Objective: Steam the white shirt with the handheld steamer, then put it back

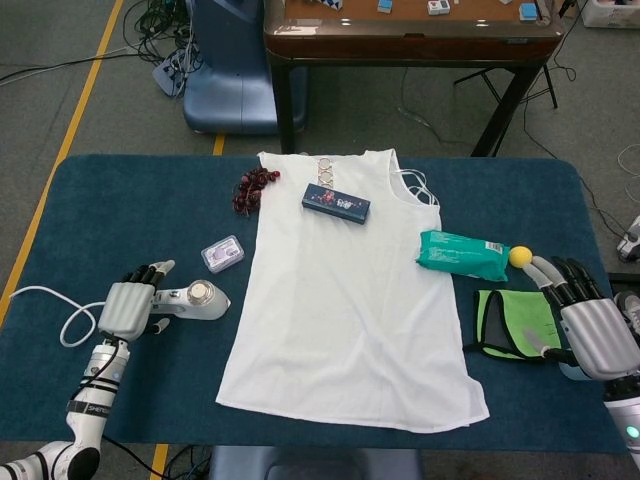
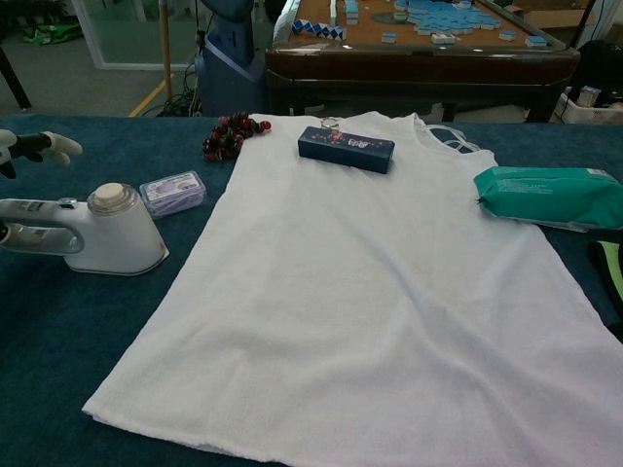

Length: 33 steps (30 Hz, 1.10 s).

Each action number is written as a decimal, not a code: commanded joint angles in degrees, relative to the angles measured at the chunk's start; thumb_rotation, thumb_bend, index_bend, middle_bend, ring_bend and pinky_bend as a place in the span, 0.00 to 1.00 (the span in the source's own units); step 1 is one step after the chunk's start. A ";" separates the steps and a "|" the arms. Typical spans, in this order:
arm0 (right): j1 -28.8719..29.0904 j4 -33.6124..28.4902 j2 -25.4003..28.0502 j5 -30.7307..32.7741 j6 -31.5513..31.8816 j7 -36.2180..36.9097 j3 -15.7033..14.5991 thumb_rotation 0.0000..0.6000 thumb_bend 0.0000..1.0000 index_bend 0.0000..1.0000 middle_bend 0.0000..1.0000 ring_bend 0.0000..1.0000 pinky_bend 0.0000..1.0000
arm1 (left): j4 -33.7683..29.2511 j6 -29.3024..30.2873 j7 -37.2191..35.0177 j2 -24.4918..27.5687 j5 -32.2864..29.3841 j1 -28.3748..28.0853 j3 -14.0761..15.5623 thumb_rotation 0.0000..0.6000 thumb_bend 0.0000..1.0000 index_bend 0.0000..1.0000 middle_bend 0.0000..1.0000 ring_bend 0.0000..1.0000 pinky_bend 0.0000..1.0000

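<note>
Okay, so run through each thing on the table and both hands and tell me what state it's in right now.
white shirt: spread flat on the table
handheld steamer: standing upright left of the shirt
left hand: over the steamer's handle, fingers apart, grip not closed
right hand: open, holding nothing
dark blue box: lying on the shirt's collar end
green wipes pack: lying flat, closed
green cloth: lying beside the right hand
</note>
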 commanded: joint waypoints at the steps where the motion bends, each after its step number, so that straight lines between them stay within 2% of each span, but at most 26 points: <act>1: -0.13 0.22 0.05 0.05 -0.03 0.30 -0.11 1.00 0.29 0.00 0.09 0.00 0.00 | 2.49 0.39 3.98 -2.03 -1.90 -1.22 -0.42 1.00 0.12 0.18 0.16 0.15 0.23; 8: -0.45 0.62 0.03 0.14 0.21 0.95 -0.17 1.00 0.29 0.00 0.09 0.00 0.00 | 4.40 -1.81 5.77 -3.47 -5.88 -2.89 -1.18 1.00 0.12 0.29 0.16 0.15 0.23; 21: -0.55 1.47 -0.31 0.57 -0.20 1.92 -0.20 1.00 0.29 0.00 0.09 0.00 0.00 | 10.35 -3.89 4.26 -7.39 -8.43 -5.80 -2.07 1.00 0.13 0.43 0.17 0.17 0.23; 28: -0.76 1.70 -0.31 0.86 -0.15 2.22 -0.19 1.00 0.29 0.00 0.09 0.00 0.00 | 14.74 -4.11 2.23 -9.92 -8.49 -7.10 -2.63 1.00 0.22 0.51 0.27 0.24 0.28; 33: -0.81 1.89 -0.42 1.15 -0.44 2.37 -0.24 1.00 0.29 0.00 0.09 0.00 0.00 | 16.89 -4.94 0.70 -10.84 -8.39 -7.61 -2.41 1.00 0.24 0.57 0.40 0.36 0.41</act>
